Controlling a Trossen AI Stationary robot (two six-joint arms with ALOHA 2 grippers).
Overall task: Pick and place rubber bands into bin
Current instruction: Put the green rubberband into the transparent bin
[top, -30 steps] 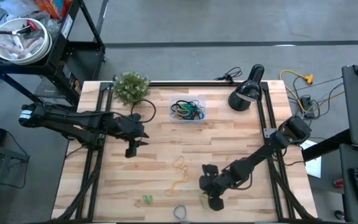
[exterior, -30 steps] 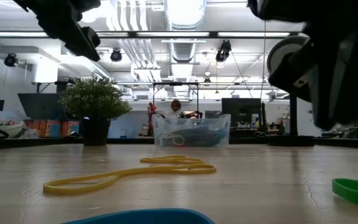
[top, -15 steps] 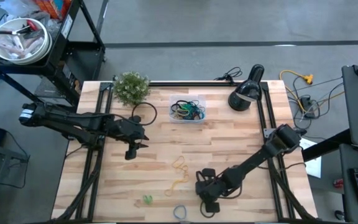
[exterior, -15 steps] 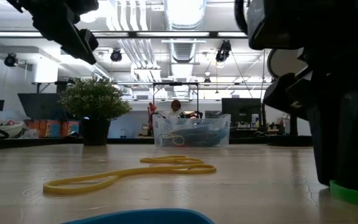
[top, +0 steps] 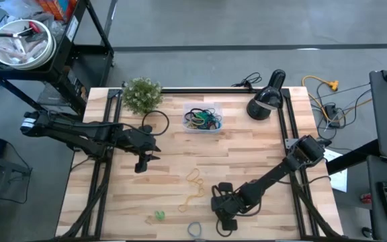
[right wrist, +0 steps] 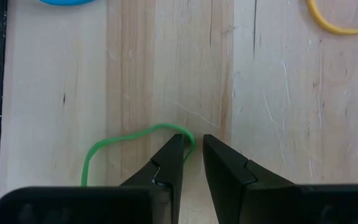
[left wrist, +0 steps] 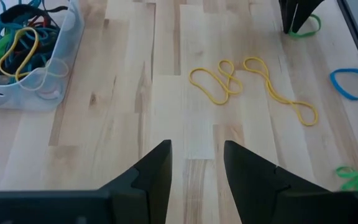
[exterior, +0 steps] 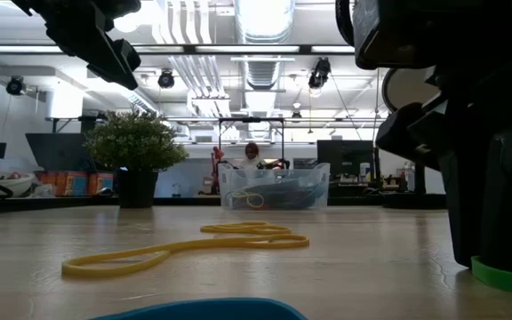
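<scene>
A wooden counter (top: pixel 261 154) fills the middle of a workshop floor, with a small plant (top: pixel 142 93) and a black lamp (top: pixel 266 98) at its far edge. The clear bin (top: pixel 202 118) sits between them, already holding a tangle of rubber bands (left wrist: pixel 14 40). The left pincer (top: pixel 142 161) hangs above bare wood near the counter's middle-left, fingers apart. The right pincer (right wrist: pixel 193 163) is down at the counter's near edge, its fingertips a narrow gap apart, with one finger inside the end of a green rubber band (right wrist: pixel 114 151). A yellow band (top: pixel 194 189) lies just beside it, a blue band (top: pixel 194 229) and another green one (top: pixel 159 216) nearby.
</scene>
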